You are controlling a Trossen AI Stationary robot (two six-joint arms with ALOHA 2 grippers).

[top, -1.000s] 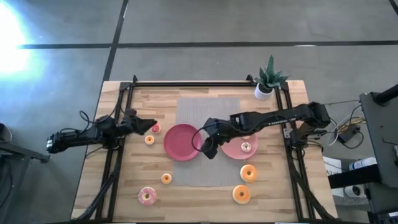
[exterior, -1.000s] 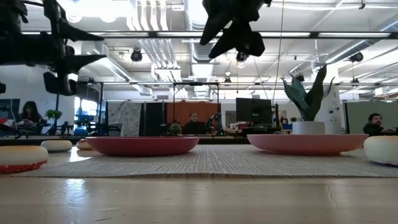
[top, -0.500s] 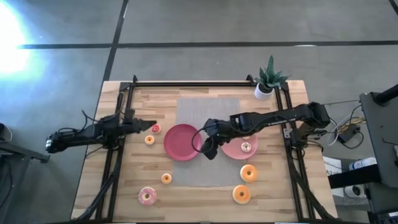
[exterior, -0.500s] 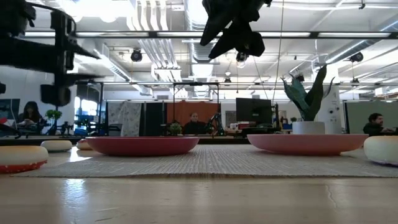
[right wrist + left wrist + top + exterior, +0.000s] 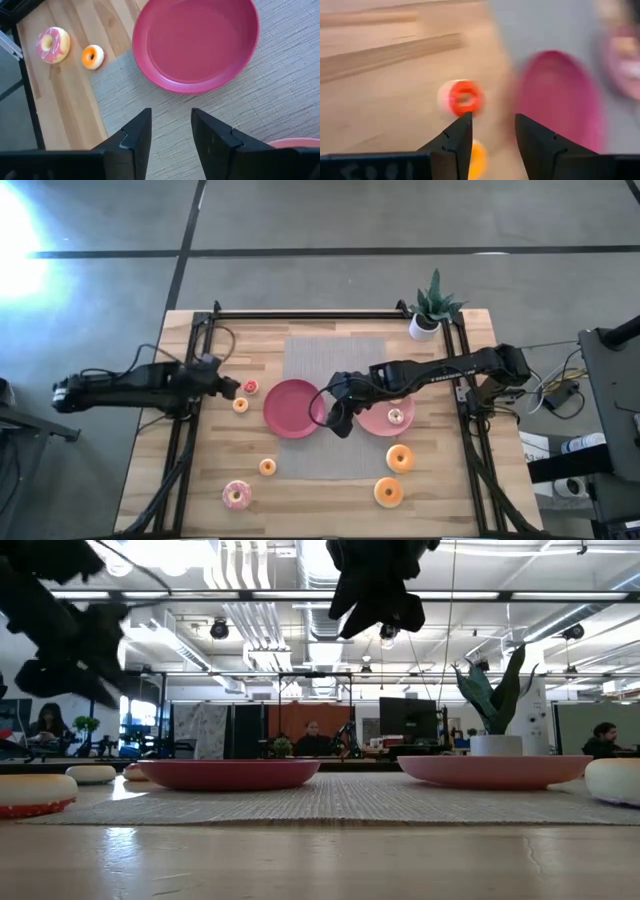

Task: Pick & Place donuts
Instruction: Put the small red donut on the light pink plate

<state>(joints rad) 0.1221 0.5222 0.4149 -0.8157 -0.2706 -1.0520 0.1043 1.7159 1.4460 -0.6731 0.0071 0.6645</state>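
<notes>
**High view: left end effector lined up on the red donut**

High view shows me the left end effector [image 5: 228, 387] low over the wooden slatted worktop [image 5: 190, 480], just beside the small red-iced ring donut [image 5: 250, 387]. In its wrist view the two dark fingers [image 5: 460, 136] stand parted with nothing between them, the red donut [image 5: 463, 97] just ahead of the tips. The right end effector [image 5: 339, 421] hangs over the grey woven mat [image 5: 335, 350] between the two round pink plates, one empty [image 5: 291, 408] and one further right [image 5: 379, 420]; its fingers are parted too and empty.

I count eight donuts: the red one, a small orange one [image 5: 240, 405] beside it, another small orange [image 5: 267, 467], a larger pink one [image 5: 237, 496], two larger orange ones [image 5: 400, 458] [image 5: 388, 492], and a pink one [image 5: 396, 417] and another, partly hidden, already on the right plate.

My guess is that these toys are light and fairly stiff, liable to skid on the wood. I would straddle the ring across its outer edge, or pinch one side through the hole.
</notes>
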